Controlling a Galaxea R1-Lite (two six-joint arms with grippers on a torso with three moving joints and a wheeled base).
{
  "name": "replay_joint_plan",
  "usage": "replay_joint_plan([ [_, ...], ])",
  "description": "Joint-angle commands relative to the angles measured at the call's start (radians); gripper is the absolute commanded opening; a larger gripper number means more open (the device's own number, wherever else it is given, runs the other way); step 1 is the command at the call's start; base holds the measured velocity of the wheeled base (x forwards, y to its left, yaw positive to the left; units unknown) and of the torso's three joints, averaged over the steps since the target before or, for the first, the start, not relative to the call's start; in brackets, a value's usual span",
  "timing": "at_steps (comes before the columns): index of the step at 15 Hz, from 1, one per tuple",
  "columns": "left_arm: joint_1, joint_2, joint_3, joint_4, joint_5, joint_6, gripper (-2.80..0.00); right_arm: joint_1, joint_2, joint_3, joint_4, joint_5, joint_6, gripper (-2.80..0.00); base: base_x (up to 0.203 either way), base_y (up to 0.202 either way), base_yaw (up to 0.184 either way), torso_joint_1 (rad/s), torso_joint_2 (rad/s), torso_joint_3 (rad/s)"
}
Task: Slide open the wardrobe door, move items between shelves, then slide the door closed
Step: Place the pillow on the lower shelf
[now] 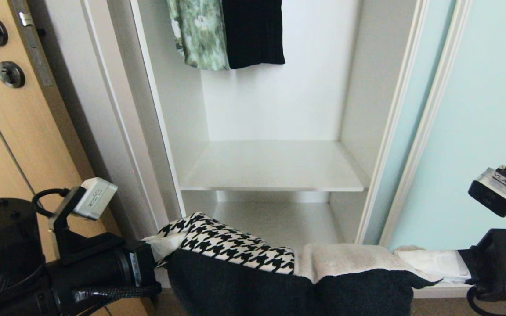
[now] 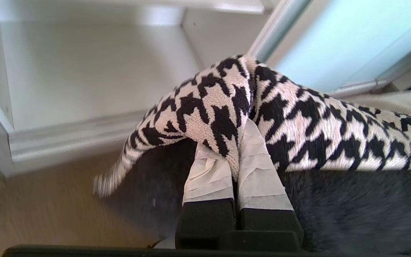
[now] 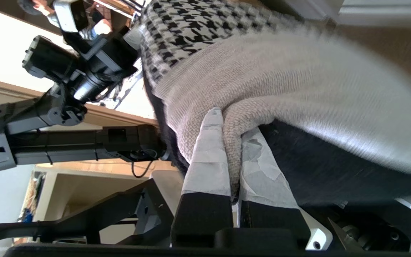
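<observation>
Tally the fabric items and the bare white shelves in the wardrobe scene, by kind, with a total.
Cushions: 1, the houndstooth-and-beige cushion, pinched by the left gripper and the right gripper
Hanging garments: 2, green floral garment, black garment
Shelves: 2, upper shelf, lower shelf
Total: 5

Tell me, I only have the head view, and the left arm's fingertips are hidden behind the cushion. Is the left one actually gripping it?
Observer: Yes. In the left wrist view the left gripper has its jaws shut on a fold of the houndstooth part of the cushion.
Operator: And the right side?
Observer: The right wrist view shows the right gripper pinching a fold of the grey-beige knit between its taped fingers.
Operator: Is the cushion resting on anything?
Observer: In the left wrist view its houndstooth corner hangs free above the wooden floor, just outside the wardrobe's bottom compartment.
</observation>
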Motion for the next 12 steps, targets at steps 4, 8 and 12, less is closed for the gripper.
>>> replay_joint_plan([
  [4, 0.000, 0.033, -0.006, -0.002, 0.000, -0.002, -2.80, 0.001, 0.014, 0.000, -0.002, 0.004, 0.006, -2.80, -0.188, 0.000, 0.000, 0.003, 0.00, 0.001],
  [8, 0.000, 0.048, 0.011, -0.039, 0.001, -0.005, -2.80, 0.001, 0.003, 0.002, -0.002, 0.003, 0.006, -2.80, -0.025, 0.000, 0.000, 0.001, 0.00, 0.002],
  [12, 0.001, 0.057, 0.015, -0.040, 0.001, -0.006, -2.80, 0.001, 0.016, 0.004, -0.002, 0.004, 0.005, -2.80, 0.000, 0.000, 0.000, 0.000, 0.00, 0.000],
])
